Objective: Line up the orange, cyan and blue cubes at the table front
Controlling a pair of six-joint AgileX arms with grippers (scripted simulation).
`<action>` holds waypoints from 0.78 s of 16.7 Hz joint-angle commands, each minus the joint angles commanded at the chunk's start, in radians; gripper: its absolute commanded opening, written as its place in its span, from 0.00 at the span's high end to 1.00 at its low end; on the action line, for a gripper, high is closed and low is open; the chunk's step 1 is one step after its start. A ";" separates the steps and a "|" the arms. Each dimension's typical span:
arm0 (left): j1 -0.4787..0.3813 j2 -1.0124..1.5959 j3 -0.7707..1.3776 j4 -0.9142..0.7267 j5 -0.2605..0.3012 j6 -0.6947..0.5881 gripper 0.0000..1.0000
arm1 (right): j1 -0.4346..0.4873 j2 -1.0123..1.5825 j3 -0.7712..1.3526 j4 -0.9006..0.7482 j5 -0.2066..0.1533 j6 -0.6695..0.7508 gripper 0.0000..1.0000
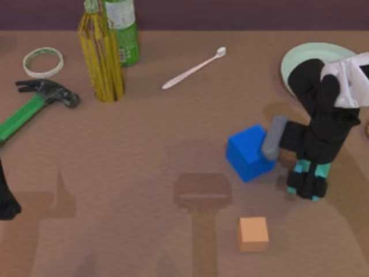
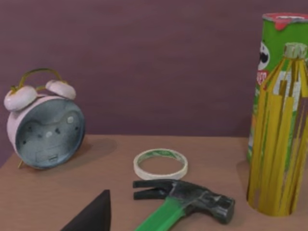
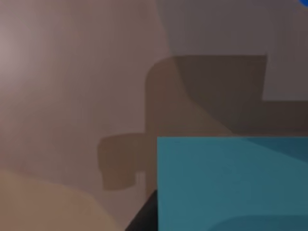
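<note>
While angled down beside the blue cube (image 1: 249, 153) | right gripper (image 1: 308, 186) pinches cyan cube (image 3: 231, 183) | left gripper (image 1: 7, 202) state unclear.

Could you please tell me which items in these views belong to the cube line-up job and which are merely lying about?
Belong to the job:
- blue cube
- orange cube
- cyan cube, at the right pincer
- table

Lying about:
- hammer
- tape roll
- crisp can
- yellow bottle
- toothbrush
- plate
- alarm clock
</note>
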 joint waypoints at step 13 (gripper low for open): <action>0.000 0.000 0.000 0.000 0.000 0.000 0.00 | 0.004 -0.114 0.122 -0.241 -0.001 -0.001 1.00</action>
